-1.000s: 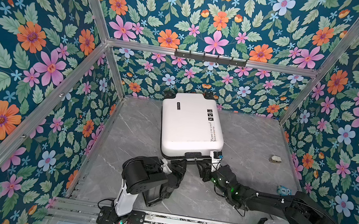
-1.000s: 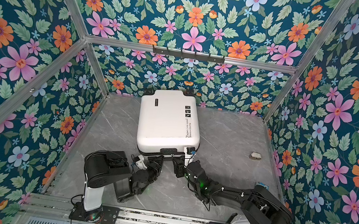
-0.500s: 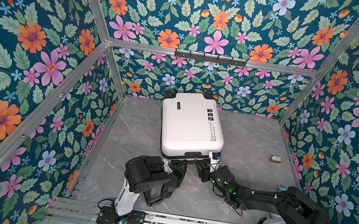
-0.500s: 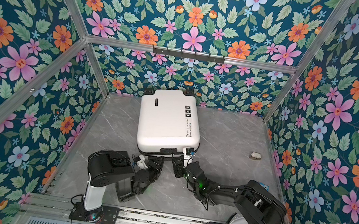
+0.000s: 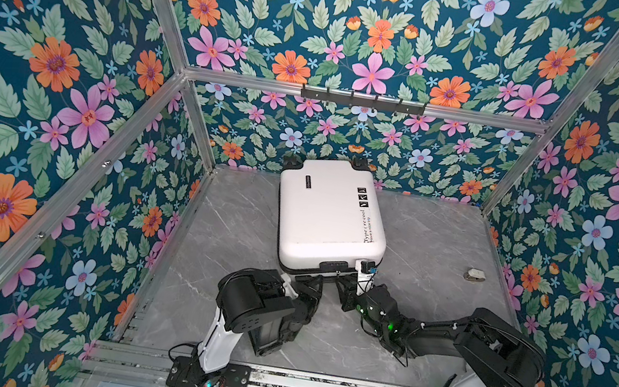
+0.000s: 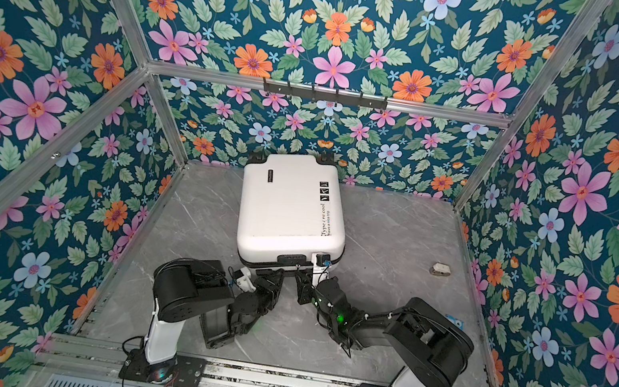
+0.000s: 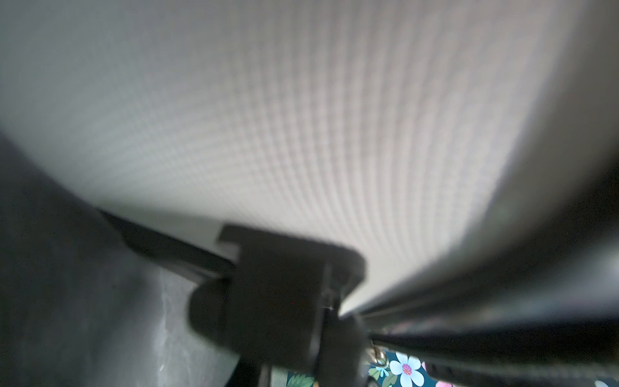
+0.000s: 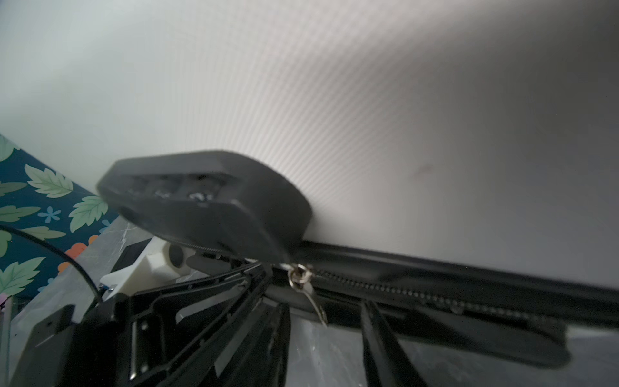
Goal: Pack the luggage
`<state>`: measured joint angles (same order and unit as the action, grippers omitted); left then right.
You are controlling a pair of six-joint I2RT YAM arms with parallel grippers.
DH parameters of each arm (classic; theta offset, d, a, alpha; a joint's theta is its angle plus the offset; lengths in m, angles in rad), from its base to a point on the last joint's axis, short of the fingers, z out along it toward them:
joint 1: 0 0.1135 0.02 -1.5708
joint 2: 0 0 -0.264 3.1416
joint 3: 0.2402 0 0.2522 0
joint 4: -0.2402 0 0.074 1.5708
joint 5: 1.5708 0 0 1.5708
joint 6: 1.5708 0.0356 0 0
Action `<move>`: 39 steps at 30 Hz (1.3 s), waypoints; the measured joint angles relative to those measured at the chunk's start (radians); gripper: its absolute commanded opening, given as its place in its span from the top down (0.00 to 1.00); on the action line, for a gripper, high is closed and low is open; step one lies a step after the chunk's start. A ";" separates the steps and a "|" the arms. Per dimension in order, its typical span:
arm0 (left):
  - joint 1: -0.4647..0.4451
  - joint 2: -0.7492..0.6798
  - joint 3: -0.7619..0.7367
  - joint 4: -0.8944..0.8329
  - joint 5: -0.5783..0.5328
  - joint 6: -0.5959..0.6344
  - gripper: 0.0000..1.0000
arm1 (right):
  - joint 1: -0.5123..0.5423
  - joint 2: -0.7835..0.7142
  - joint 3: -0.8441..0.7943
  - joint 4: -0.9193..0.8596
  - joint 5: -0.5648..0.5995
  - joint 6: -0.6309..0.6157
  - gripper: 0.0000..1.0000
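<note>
1. Luggage [image 5: 329, 214]: white hard shell, closed, lying flat on the grey marble table [image 5: 234, 233]. It sits mid-floor, toward the far wall. The black wheels [image 5: 358, 165] are at the far end and the near short edge faces both arms. Black print runs along its right side.
2. Left gripper [image 5: 313, 285]: low at the near edge of the luggage, a little left of that edge's middle, tips up against the seam.
3. Left wrist view: heavily blurred. White ribbed shell fills most of it, with a dark block [image 7: 278, 295] in front. The spread of the fingers is not readable here or in the top views, so I cannot tell how far apart they are or whether they have hold of anything.
4. Right gripper [image 5: 344, 287]: at the same near edge, just right of the left gripper, the two close together.
5. Right wrist view: its fingers [image 8: 378, 335] stand partly apart with a clear gap. A silver zipper pull [image 8: 306, 288] hangs from the black zipper track [image 8: 435, 295] into that gap and appears to touch neither finger. Nothing is gripped by the right gripper.
6. Black lock housing [image 8: 207, 204]: mounted on the shell right beside the pull.
7. Small pale object [image 5: 474, 275]: on the table well to the right, apart from the luggage.
8. Black hook rail [image 5: 362, 100]: on the far wall.
</note>
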<state>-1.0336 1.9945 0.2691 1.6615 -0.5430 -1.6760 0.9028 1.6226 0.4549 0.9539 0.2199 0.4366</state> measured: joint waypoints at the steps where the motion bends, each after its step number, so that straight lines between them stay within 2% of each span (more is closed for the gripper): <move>1: 0.000 0.000 -0.001 0.000 0.002 0.000 0.79 | -0.002 0.009 0.006 0.008 0.000 0.006 0.69; 12: 0.000 0.001 0.001 0.000 0.019 -0.005 0.79 | -0.014 0.098 0.034 0.106 -0.004 0.029 0.78; 15: 0.001 0.002 0.001 0.000 0.021 -0.008 0.79 | -0.014 0.102 0.035 0.114 -0.008 0.028 0.84; 19: 0.001 0.003 0.003 0.000 0.021 -0.009 0.80 | -0.015 0.102 0.039 0.110 -0.009 0.029 1.00; 29: 0.001 0.003 -0.003 0.000 0.024 -0.012 0.81 | -0.022 0.083 0.031 0.095 0.002 0.045 1.00; 39: -0.001 -0.002 -0.011 0.000 0.029 -0.018 0.93 | -0.023 0.043 -0.034 0.092 0.108 0.121 1.00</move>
<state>-1.0344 1.9923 0.2584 1.6619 -0.5144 -1.6936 0.8803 1.6653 0.4206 1.0454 0.3283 0.5579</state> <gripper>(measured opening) 0.226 0.050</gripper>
